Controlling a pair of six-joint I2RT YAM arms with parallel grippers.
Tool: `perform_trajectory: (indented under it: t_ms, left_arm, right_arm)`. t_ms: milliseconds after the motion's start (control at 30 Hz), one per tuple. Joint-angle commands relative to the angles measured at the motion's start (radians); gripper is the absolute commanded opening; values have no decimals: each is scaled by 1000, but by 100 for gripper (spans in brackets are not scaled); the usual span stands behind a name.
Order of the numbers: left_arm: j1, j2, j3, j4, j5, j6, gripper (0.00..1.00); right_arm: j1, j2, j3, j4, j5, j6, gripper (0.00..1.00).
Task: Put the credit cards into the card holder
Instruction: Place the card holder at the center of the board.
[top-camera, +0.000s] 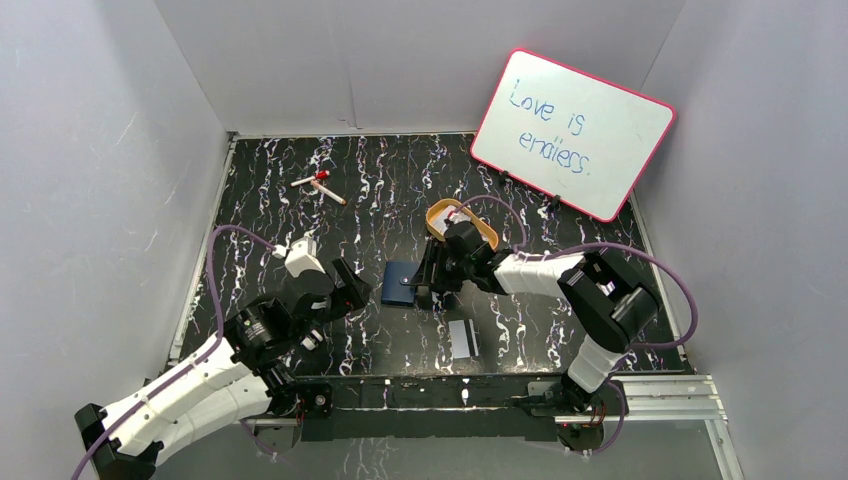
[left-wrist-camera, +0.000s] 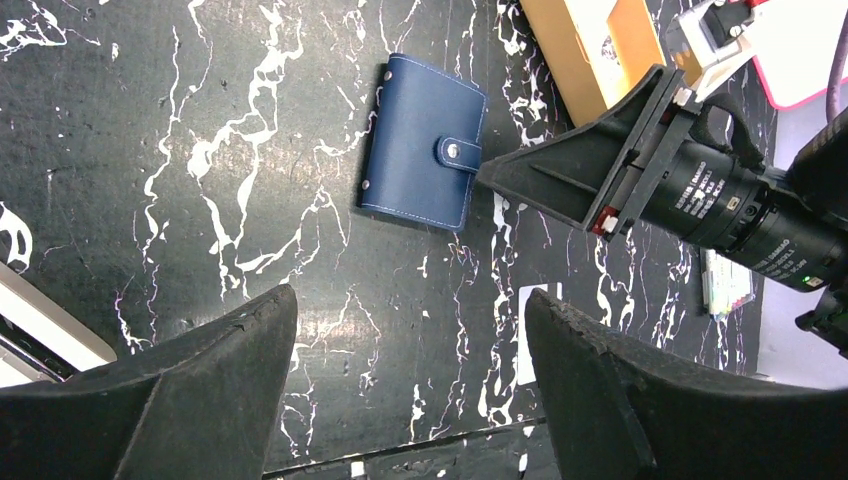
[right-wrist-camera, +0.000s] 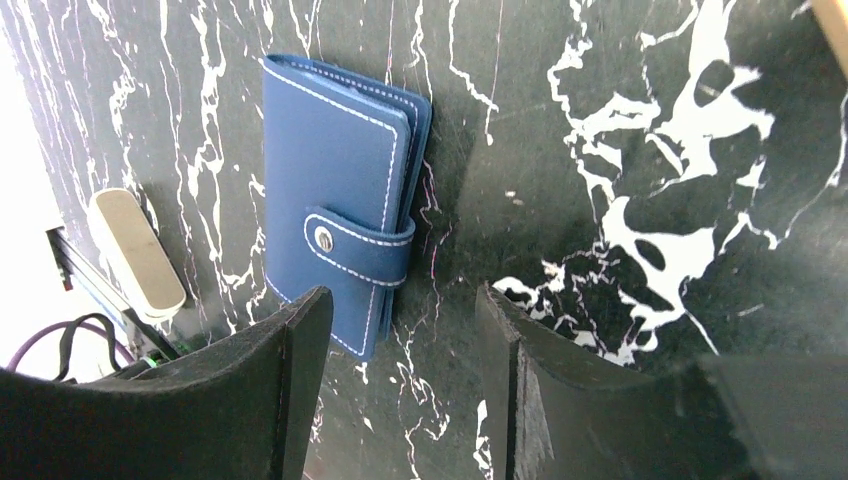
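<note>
The right gripper (right-wrist-camera: 400, 400) hangs low over the marbled table (top-camera: 400, 190), its jaws moderately parted with nothing between them. One fingertip (right-wrist-camera: 310, 320) sits at the right edge of the card holder (right-wrist-camera: 330, 180), by the snap tab; whether it touches cannot be told. The navy holder lies flat and snapped shut at mid-table. The left gripper (left-wrist-camera: 410, 400) hovers to its left, jaws wide and empty. One credit card (top-camera: 462, 338), dark stripe up, lies near the table's near edge, nearer than the right gripper. An oval orange tin (top-camera: 488, 236) sits just beyond the right wrist. Marker pens (top-camera: 320, 186) lie far left and a whiteboard (top-camera: 572, 133) leans far right. Pale walls (top-camera: 100, 150) close in left, right and far.
</note>
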Motion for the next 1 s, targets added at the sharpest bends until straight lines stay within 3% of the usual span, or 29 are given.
perform_trajectory:
  t_ms: [0,433,967]
  left_arm:
    - [-1,-4,-7,7,4,5,81]
    - [-1,-7,-22,7,7,4,81]
    - [-1,13,-11,26,33,29,84]
  right_arm:
    - [-15,38,48,7,-10,-39,63]
    - [-15,132,106,55,-120,-55,50]
    - [7,138,156,52,-138,-99,51]
